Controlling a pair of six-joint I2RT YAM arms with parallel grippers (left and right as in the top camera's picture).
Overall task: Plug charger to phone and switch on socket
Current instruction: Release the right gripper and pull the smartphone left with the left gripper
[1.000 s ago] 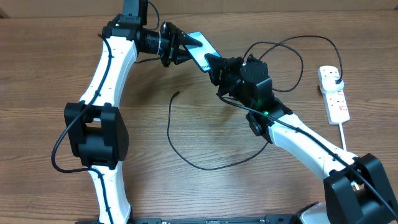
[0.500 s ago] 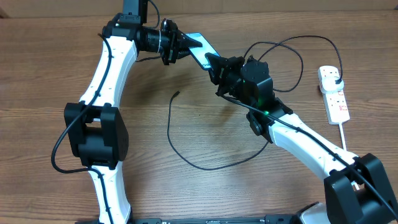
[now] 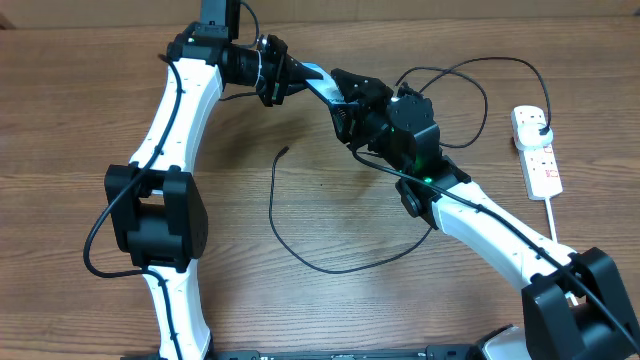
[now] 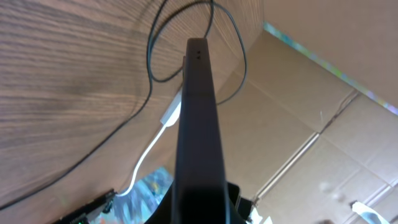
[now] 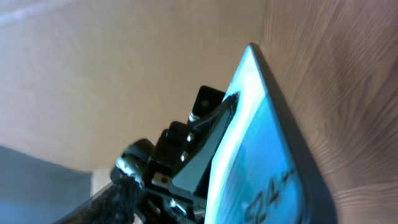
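- At the left tool (image 3: 293, 79), we see jaws that stood apart around the phone (image 3: 318, 76) a second ago now clamped on one end of it. In our left wrist view the phone runs edge-on straight up from the tool.
- On the phone's other end, the right tool (image 3: 345, 96) has gone from clamped to jaws apart in the overhead view. We judge the phone has passed from right to left and now looks held up off the worktop (image 3: 90, 120).
- Below the phone in the overhead view, the charger (image 3: 272, 200) lies in a loose loop, its connector tip well apart from the phone and untouched.
- Well right of the phone lies the socket (image 3: 538, 160), with a white plug on its far end.
- We judge the right tool is now free to fetch the connector tip; plugging and switching are not yet done.
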